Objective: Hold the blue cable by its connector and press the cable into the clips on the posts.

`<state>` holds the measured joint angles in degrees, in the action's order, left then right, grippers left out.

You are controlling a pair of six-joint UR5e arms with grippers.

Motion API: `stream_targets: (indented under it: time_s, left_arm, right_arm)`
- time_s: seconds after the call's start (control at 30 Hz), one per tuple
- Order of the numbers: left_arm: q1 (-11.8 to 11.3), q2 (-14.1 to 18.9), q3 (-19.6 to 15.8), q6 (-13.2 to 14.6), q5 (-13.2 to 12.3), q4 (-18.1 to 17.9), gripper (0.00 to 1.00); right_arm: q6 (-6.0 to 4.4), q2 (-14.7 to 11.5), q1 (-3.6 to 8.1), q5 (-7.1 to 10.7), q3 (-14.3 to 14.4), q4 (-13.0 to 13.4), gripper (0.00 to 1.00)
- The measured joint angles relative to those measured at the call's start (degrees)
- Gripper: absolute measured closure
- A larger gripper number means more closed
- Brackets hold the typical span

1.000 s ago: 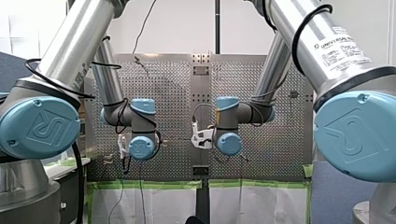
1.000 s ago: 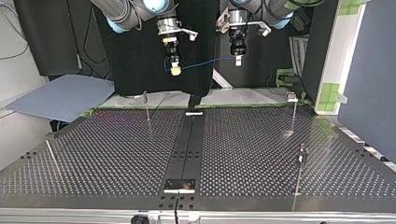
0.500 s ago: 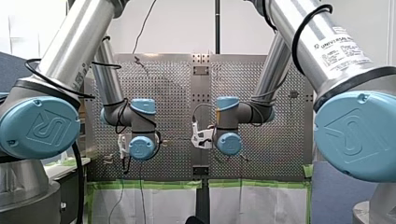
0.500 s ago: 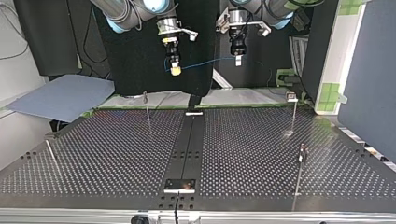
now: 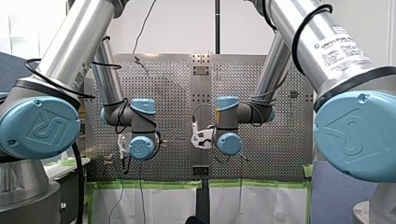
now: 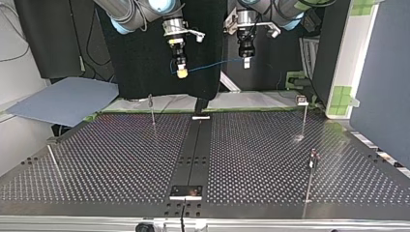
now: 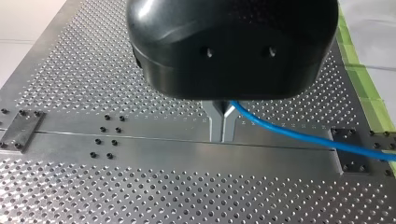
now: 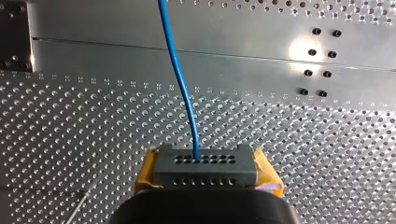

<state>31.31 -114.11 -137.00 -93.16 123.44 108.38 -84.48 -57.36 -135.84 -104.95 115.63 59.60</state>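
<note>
Blue cable (image 6: 208, 66) stretched between right gripper (image 6: 182, 73) and left gripper (image 6: 246, 63).

A silver perforated metal counter (image 5: 173, 84) fills the middle of the front view, with a smooth strip (image 5: 201, 88) running down its centre. Green tape (image 5: 154, 184) lines its lower edge above a white covering (image 5: 163, 205). A plain white wall (image 5: 182, 28) stands behind, crossed by a dark upright pole (image 5: 217, 28). In the top view, black cloth (image 6: 140, 63) hangs behind the counter. A grey-blue board (image 6: 63, 99) lies at the left. At the right, a white panel (image 6: 350, 48) patched with green tape squares stands beside a grey-blue screen (image 6: 382, 82). A bright spot of reflected light (image 6: 296, 138) shows on the counter's right half.
</note>
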Motion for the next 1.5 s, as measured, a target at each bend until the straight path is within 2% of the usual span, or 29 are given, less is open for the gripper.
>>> stream_targets:
  time_s: [0.5, 0.67, 0.87, 1.23, 1.33, 1.4, 1.5]
  left_arm:
    - [-0.56, -0.56, -0.45, 0.56, -0.56, -0.57, 1.00]
    - [-2.50, -2.73, -0.83, 2.74, -2.75, -2.76, 1.00]
    - [-3.12, -5.69, -0.87, 4.61, -5.06, -5.68, 1.00]
    - [-3.16, -11.45, -0.88, 4.83, -5.45, -11.18, 1.00]
    - [-3.16, -12.52, -0.69, 5.05, -5.33, -11.60, 1.00]
    - [-3.35, -12.36, -0.39, 5.34, -5.20, -11.37, 1.00]
    - [-4.15, -11.42, -0.16, 5.57, -5.08, -10.42, 1.00]
  right_arm:
    - [-0.13, 0.13, -0.14, 0.12, -0.13, -0.12, 1.00]
    - [-1.30, 2.10, -1.77, 0.55, -0.62, -1.73, 1.00]
    - [-1.56, 5.17, -2.33, 0.61, -0.68, -2.25, 1.00]
    - [-1.58, 10.88, -2.37, 0.62, -0.71, -2.29, 1.00]
    - [-1.56, 12.36, -2.41, 0.58, -0.74, -2.33, 1.00]
    - [-1.56, 12.62, -2.63, 0.23, -1.11, -2.68, 1.00]
    - [-2.13, 11.97, -3.11, -0.88, -2.21, -3.78, 1.00]
